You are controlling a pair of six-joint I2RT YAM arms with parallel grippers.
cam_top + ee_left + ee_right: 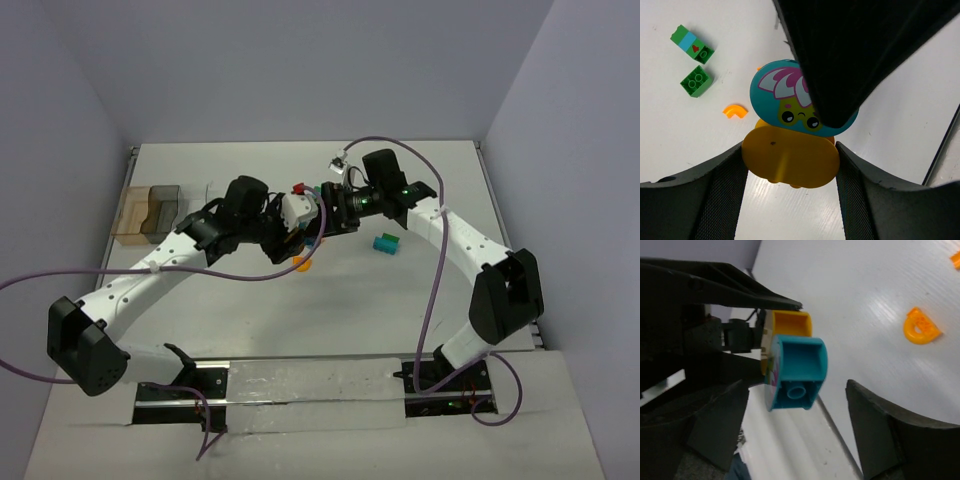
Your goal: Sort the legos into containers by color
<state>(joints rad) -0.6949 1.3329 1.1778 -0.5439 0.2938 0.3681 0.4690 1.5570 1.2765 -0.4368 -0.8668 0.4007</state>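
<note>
white table [350,320] | two tinted trays [148,212] on its left edge | orange arc [735,110] and green bricks [696,81] well right of trays

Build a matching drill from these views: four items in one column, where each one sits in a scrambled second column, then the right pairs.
Items
1. yellow piece
2. teal face piece
3. orange arch
4. brown-tinted tray

Places
A. loose on the table, near the green bricks
B. at the table's left edge
C. clamped in the left end effector
D. stuck on the yellow piece, within the open right end effector

Pairs: 1-C, 2-D, 3-A, 4-B
</note>
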